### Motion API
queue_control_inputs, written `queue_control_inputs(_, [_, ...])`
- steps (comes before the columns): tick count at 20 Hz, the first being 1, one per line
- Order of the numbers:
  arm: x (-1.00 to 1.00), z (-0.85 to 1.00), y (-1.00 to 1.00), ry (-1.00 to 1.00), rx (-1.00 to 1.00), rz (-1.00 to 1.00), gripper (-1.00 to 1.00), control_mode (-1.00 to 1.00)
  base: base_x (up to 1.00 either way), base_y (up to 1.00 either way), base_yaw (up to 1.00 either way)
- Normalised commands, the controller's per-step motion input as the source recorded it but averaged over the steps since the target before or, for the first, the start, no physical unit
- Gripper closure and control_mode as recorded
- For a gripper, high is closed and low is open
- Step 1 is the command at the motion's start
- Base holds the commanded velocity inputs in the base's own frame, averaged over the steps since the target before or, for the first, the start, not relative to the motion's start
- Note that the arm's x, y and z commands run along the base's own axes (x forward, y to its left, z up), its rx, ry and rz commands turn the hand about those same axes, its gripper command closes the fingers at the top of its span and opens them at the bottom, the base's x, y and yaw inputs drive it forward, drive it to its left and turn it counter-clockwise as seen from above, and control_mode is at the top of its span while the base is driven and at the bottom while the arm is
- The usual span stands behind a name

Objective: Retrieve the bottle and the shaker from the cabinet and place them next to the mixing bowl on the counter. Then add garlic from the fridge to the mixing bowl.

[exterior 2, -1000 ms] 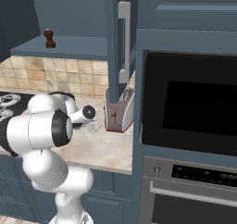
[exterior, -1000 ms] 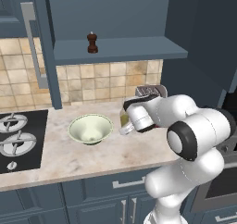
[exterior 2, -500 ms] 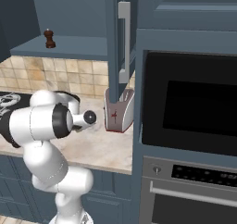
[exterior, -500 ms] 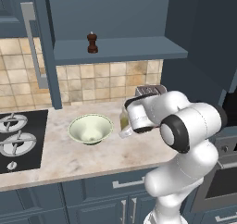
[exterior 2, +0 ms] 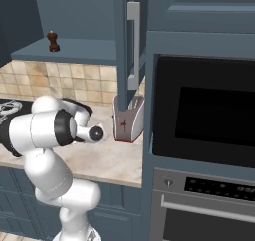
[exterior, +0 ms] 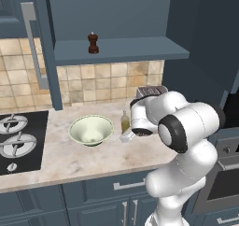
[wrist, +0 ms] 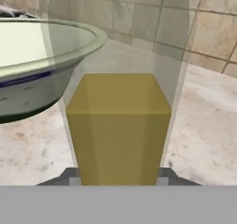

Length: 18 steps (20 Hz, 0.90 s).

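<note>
I find the bottle (exterior: 125, 121) standing upright on the bench (exterior: 70, 159), just right of the mixing bowl (exterior: 91, 130) and close to its rim. In the hand view the bottle (wrist: 118, 126) sits dead centre and very near, its yellow-olive liquid filling the lower body, with the bowl (wrist: 41, 65) at upper left behind it.

The hand (exterior: 128, 135) is low at the bottle's base, reaching in from the right. Two dark fingertips (wrist: 65, 176) show on either side of the bottle's foot, and I judge the hand clamped on the bottle's lower body, jaws drawn in to its width. Whether the base rests fully on the bench or hangs just above it I cannot tell.

Handling, as I judge it: a rigid glass-like vessel, smooth and likely slippery, moderately heavy for its size with liquid low down. The tall thin neck makes it prone to tipping, so the lower body, where it is now held, is the sound place to grip; the neck and spout are not.

The shaker (exterior: 93, 43) stands alone on the cabinet shelf (exterior: 121, 50), well apart from the hand, upright, small and stiff. I would take it around the waisted middle. A toaster (exterior 2: 128, 118) stands farther right on the bench.
</note>
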Motion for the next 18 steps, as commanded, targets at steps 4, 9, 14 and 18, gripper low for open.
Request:
queue_control_inputs(4, [0.05, 0.0, 0.03, -0.06, 0.0, 0.0, 1.0, -1.0, 0.0, 0.0, 0.0])
queue_control_inputs(9, [0.17, 0.0, 0.08, 0.0, 0.0, 0.0, 1.0, -1.0, 0.0, 0.0, 0.0])
queue_control_inputs(14, [0.23, 0.0, 0.01, 0.0, 0.0, 0.0, 1.0, -1.0, 0.0, 0.0, 0.0])
queue_control_inputs(18, [0.17, 0.0, 0.13, 0.0, 0.0, 0.0, 1.0, -1.0, 0.0, 0.0, 0.0])
